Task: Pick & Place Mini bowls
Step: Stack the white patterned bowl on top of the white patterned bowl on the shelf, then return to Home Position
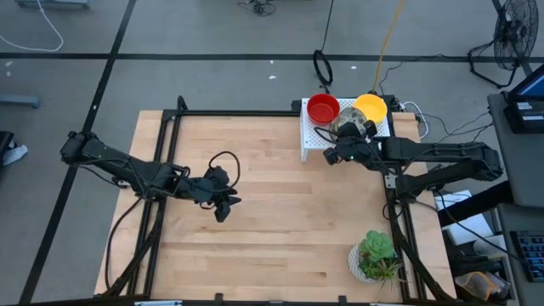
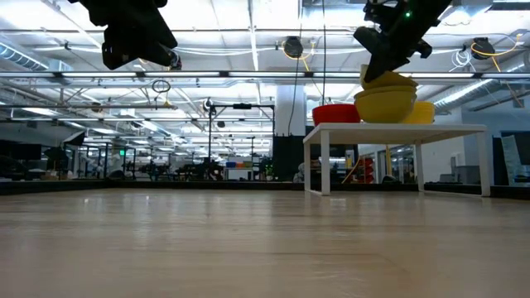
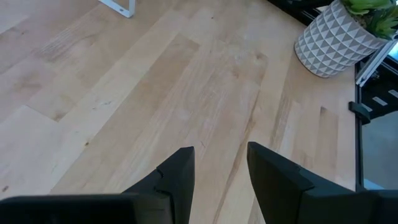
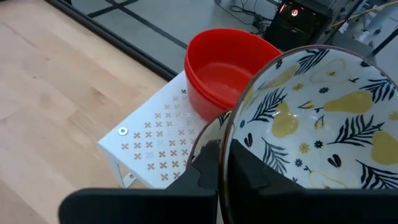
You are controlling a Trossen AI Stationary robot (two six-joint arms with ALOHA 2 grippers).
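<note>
My right gripper is over the white perforated rack at the table's far right, shut on a whitish mini bowl with dark leaves and yellow pears inside. In the low view this bowl looks yellow outside. A red bowl and a yellow bowl stand on the rack's far side. My left gripper hangs open and empty above the table's middle, and it also shows in the left wrist view. My right gripper holds the patterned bowl by its rim on the side toward the table's left, one finger inside the bowl and one outside. The fingers come from above, slanting down. The bowl is tilted, its gripped side higher, just over another patterned bowl on the rack; whether it rests there I cannot tell.
A white pot with a green plant stands near the table's near right corner, and it also shows in the left wrist view. The rack stands on legs. Bare wood lies between the arms.
</note>
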